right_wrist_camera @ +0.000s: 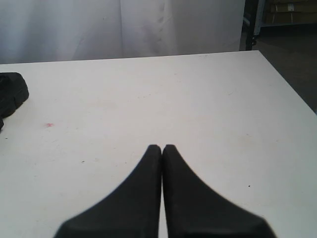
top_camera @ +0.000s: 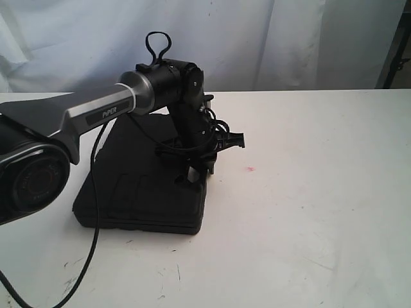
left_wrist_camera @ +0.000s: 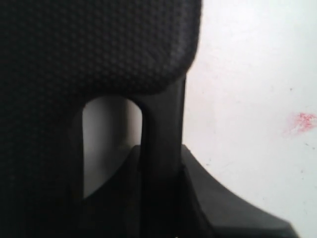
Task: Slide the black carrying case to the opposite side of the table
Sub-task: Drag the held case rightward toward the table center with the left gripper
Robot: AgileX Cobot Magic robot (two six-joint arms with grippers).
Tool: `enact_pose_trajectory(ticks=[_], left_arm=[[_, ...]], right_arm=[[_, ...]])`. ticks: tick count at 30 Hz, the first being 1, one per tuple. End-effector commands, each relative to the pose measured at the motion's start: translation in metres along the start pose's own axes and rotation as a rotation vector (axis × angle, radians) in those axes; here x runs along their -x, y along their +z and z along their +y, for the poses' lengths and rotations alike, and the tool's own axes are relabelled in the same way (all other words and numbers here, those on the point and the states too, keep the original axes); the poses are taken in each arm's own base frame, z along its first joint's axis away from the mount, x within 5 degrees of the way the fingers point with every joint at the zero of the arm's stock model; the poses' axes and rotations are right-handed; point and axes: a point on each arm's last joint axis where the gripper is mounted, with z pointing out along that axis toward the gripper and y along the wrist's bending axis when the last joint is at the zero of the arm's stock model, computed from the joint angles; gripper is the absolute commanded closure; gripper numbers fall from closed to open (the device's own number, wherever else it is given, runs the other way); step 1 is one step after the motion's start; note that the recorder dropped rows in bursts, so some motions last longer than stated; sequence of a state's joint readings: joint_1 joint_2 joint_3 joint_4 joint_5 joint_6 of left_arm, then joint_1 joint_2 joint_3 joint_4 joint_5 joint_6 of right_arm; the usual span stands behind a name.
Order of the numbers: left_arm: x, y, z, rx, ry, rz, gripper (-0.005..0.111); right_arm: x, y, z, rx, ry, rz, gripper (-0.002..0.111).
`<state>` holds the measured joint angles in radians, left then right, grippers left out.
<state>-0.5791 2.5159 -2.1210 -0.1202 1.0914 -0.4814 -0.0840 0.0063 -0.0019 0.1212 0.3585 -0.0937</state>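
White table [top_camera: 308,192], curtain [top_camera: 289,38] behind. Case [top_camera: 141,192] on its left part; left gripper [top_camera: 196,176] down at the case's handle edge, jaws nearly closed. Right gripper [right_wrist_camera: 162,148] closed, empty. Slide apparently barely begun; next needs a steady rightward push.

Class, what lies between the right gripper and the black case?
Right wrist view: only bare table and a red speck separate right gripper from case.

The only word that can be read is "PiPER", in pale letters on a dark strip along the grey link of the left arm [top_camera: 106,110], seen in the exterior view. Faint marks ring the dark round arm joint at that view's left edge, too blurred to read.
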Motion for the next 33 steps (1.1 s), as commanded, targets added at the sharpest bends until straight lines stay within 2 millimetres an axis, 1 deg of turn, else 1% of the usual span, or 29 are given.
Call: enact_pose_trajectory(ticks=[1, 2, 10, 18, 27, 29, 31, 33], left_arm=[[-0.003, -0.004, -0.006, 0.005, 0.003, 0.003, 0.107], [-0.005, -0.003, -0.009, 0.006, 0.009, 0.007, 0.107], [-0.004, -0.003, -0.010, -0.012, -0.024, 0.007, 0.107], [-0.002, -0.004, -0.020, -0.123, -0.075, -0.014, 0.107], [0.000, -0.004, -0.021, -0.135, -0.076, -0.038, 0.107], [0.000, -0.004, -0.021, -0.135, -0.069, -0.039, 0.104], [0.000, -0.004, -0.020, -0.124, -0.063, -0.040, 0.097], [0.000, -0.004, -0.018, -0.107, -0.055, -0.036, 0.083]], right_arm=[[0.001, 0.000, -0.001, -0.009, -0.001, -0.018, 0.108], [0.001, 0.000, -0.001, -0.009, -0.001, -0.018, 0.108], [0.001, 0.000, -0.001, -0.009, -0.001, -0.018, 0.108], [0.001, 0.000, -0.001, -0.009, -0.001, -0.018, 0.108], [0.001, 0.000, -0.001, -0.009, -0.001, -0.018, 0.108], [0.001, 0.000, -0.001, -0.009, -0.001, -0.018, 0.108], [0.001, 0.000, -0.001, -0.009, -0.001, -0.018, 0.108], [0.001, 0.000, -0.001, -0.009, -0.001, -0.018, 0.108]])
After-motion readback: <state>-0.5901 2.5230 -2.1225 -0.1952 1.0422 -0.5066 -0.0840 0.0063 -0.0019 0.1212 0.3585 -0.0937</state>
